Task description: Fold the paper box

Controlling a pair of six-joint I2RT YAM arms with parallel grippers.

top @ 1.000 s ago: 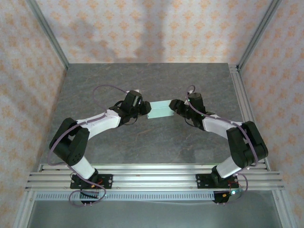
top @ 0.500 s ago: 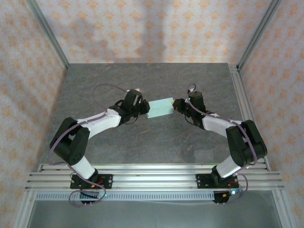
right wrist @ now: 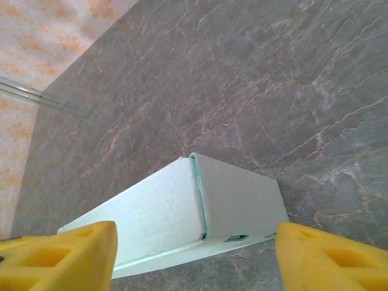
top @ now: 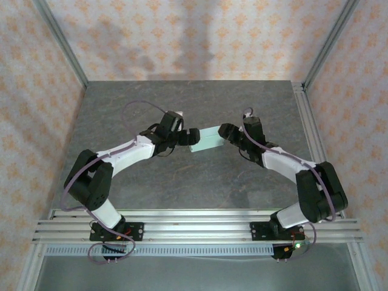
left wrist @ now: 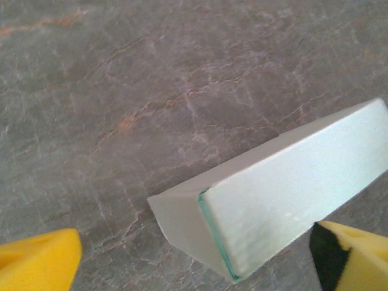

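We see the grey table [top: 182, 188] with both arms reaching in: left arm [top: 124, 153] from 7 o'clock, right arm [top: 285, 161] from 5 o'clock. The paper box [top: 206, 138], folded into a long closed block, lies just past table centre toward 12 o'clock, with its long axis roughly 9-to-3. Left gripper [top: 191, 137] sits at its 9 o'clock end, jaws spread wide. Its yellow fingers [left wrist: 36, 260] straddle the box end, one well clear of the card. Right gripper [top: 227, 130] sits at the 3 o'clock end, jaws also spread and not clamping.

Grey stone-look table [top: 182, 182], paper box [top: 206, 139] resting mid-table
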